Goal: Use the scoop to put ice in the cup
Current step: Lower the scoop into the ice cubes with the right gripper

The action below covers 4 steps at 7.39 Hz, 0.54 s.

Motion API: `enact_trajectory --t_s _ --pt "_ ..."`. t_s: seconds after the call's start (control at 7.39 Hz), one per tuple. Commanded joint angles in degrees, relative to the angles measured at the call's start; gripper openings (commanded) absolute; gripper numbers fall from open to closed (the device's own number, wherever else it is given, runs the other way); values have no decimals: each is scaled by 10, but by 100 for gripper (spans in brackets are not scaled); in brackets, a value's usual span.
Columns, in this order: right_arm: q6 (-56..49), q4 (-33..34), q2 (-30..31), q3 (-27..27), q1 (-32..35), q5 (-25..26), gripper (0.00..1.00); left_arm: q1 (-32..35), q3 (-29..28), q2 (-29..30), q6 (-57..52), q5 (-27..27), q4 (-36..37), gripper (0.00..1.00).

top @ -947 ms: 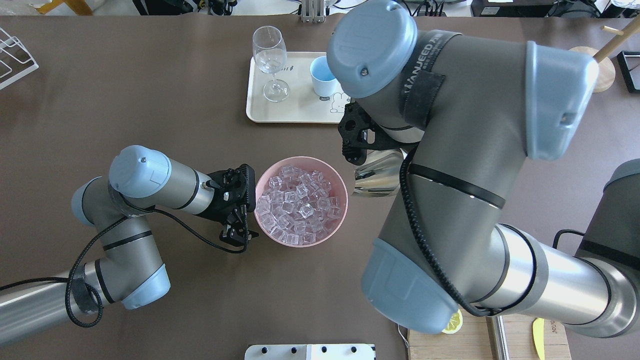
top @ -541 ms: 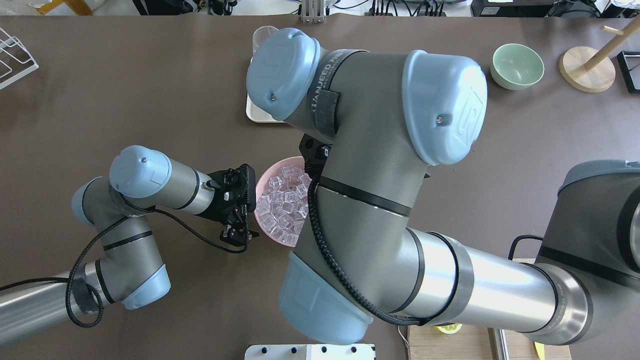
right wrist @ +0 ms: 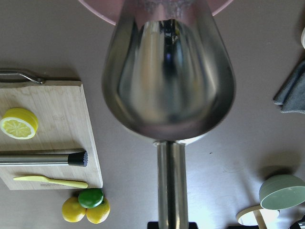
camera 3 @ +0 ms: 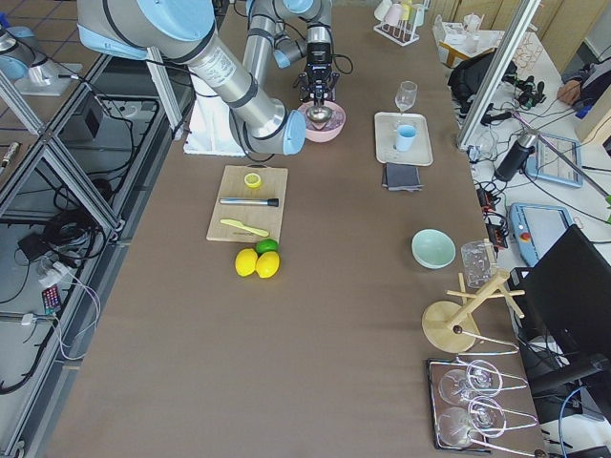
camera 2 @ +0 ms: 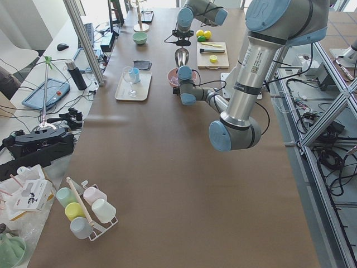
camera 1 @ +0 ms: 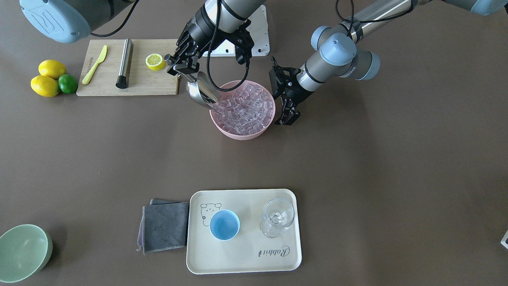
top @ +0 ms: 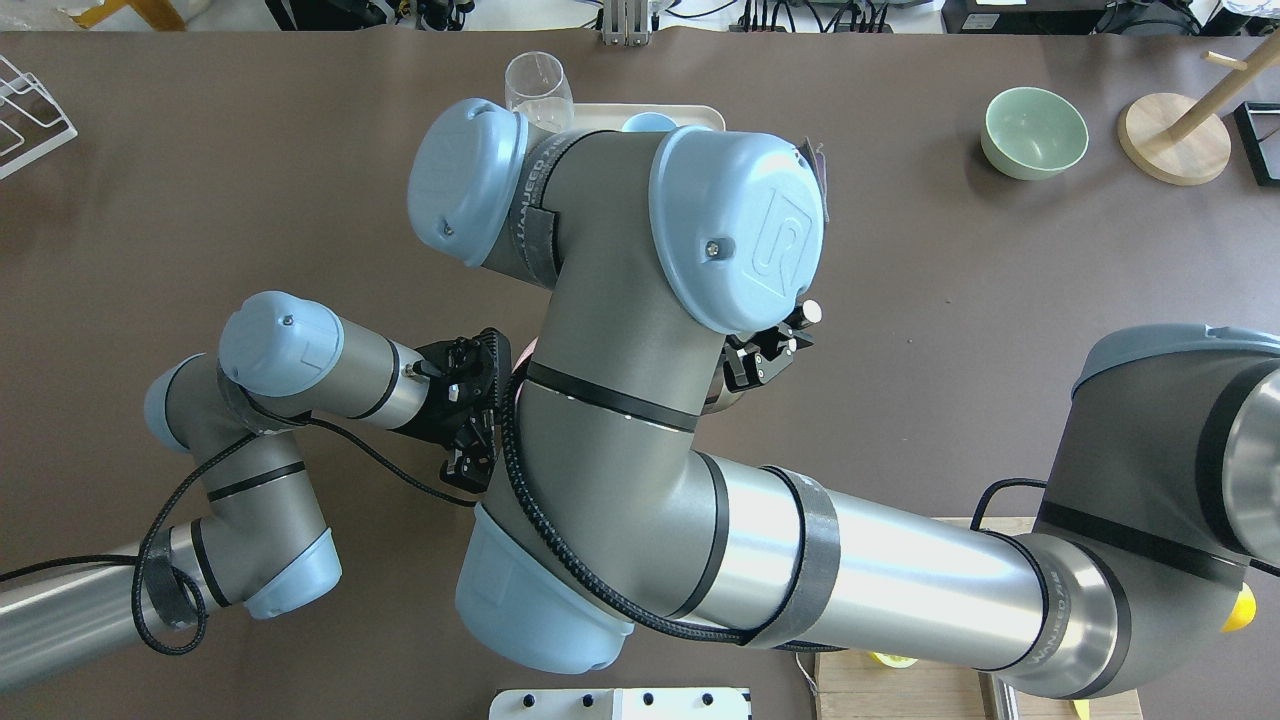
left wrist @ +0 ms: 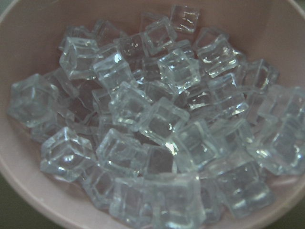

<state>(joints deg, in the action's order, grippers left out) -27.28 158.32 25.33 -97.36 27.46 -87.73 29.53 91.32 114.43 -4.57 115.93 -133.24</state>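
My right gripper (camera 1: 183,70) is shut on the handle of the shiny steel scoop (camera 1: 200,93). The scoop tilts down with its tip at the rim of the pink bowl (camera 1: 238,135), which is full of clear ice cubes (camera 1: 246,105). In the right wrist view the scoop's trough (right wrist: 169,71) is empty. My left gripper (camera 1: 287,117) hangs just outside the bowl's other side, is open and holds nothing. Its camera looks down on the ice (left wrist: 157,124). The light-blue cup (camera 1: 224,225) stands empty on the cream tray (camera 1: 246,262). In the overhead view my right arm hides the bowl.
A clear stemmed glass (camera 1: 278,217) stands beside the cup on the tray. A grey cloth (camera 1: 164,226) lies by the tray. A cutting board (camera 1: 151,85) holds a lemon half, a knife and a steel cylinder. Lemons and a lime (camera 1: 68,84) lie nearby. A green bowl (camera 1: 24,252) stands at the corner.
My right arm has swung across the overhead view and now covers the bowl. It has brought the scoop from beside the bowl to its rim. The left arm has not moved.
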Motion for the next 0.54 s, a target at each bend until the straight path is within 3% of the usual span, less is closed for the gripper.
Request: enact_trajectory --t_s 0.0,0.41 --pt "2 -57 0 39 0 0 0 0 1 0 0 0 -1 99" --pt "7 -98 4 61 -6 0 0 0 0 0 0 0 -1 99"
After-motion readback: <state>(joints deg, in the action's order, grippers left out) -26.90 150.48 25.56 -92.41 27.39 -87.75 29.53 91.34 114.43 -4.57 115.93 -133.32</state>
